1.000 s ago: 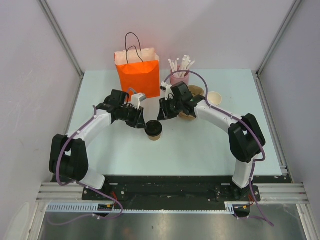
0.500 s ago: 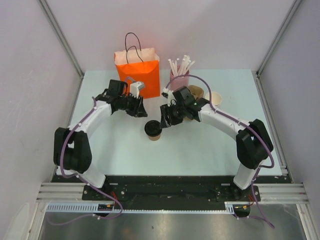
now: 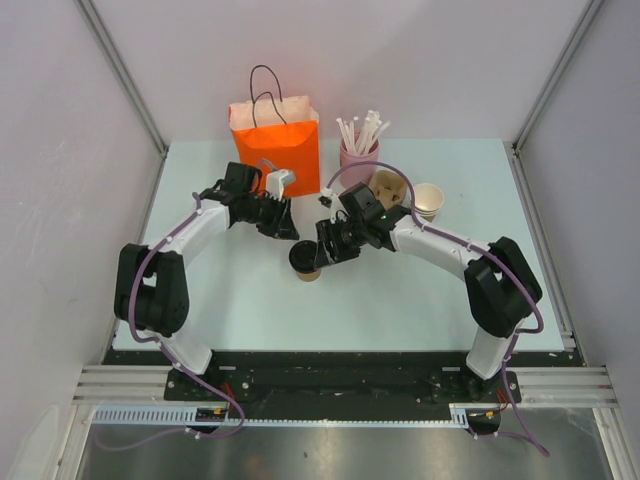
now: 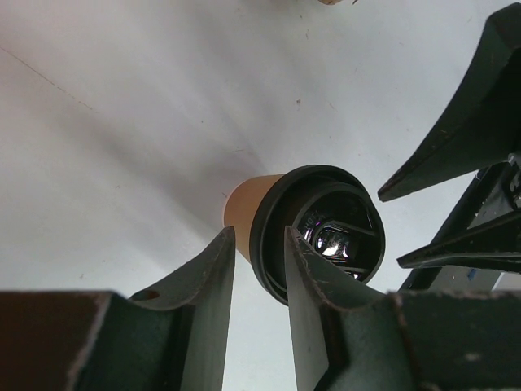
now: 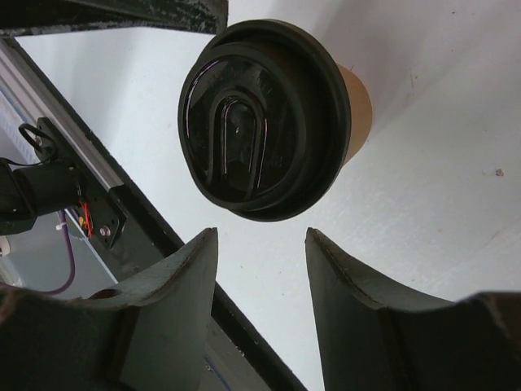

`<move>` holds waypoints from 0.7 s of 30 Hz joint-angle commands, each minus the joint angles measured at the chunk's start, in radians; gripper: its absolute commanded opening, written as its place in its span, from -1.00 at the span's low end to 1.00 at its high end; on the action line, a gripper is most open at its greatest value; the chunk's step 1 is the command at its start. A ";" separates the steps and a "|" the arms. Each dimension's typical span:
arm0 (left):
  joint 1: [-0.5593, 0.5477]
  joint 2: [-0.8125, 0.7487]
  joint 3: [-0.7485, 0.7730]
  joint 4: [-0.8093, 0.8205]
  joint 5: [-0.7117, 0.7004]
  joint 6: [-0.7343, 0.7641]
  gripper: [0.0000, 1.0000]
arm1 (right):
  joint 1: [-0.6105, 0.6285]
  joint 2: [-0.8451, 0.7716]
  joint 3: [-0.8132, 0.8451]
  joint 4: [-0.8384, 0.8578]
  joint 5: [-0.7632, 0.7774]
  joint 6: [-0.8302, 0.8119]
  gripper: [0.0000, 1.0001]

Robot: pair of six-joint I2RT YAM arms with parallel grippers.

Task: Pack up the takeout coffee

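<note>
Jaws of the right gripper (image 5: 260,244) stand parted and empty, the takeout coffee (image 5: 260,122) upright just beyond its fingertips; a sound grasp would straddle the paper wall below the lid (squeezing lightly). Across the cup the left gripper (image 4: 259,244), narrowly parted, holds nothing. Farther off are the orange paper bag (image 3: 277,150), the pale table (image 3: 400,290) and plain white walls.

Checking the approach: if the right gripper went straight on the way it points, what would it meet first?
Most likely the small kraft-brown paper cup with the round black plastic lid: it stands just ahead of the right gripper, whose fingers are apart. Exact depth is unclear.
</note>
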 commanded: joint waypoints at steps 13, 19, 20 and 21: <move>-0.016 0.022 -0.037 0.015 0.052 0.033 -0.36 | -0.018 0.081 -0.001 0.088 -0.023 0.045 -0.13; -0.018 0.011 -0.089 0.015 0.043 0.059 -0.49 | -0.024 0.086 -0.022 0.086 -0.014 0.053 -0.32; -0.016 0.011 -0.097 0.017 0.043 0.062 -0.51 | -0.026 0.086 -0.025 0.086 -0.014 0.059 -0.36; -0.018 0.013 -0.103 0.017 0.035 0.068 -0.53 | -0.032 0.083 -0.030 0.085 -0.014 0.060 -0.43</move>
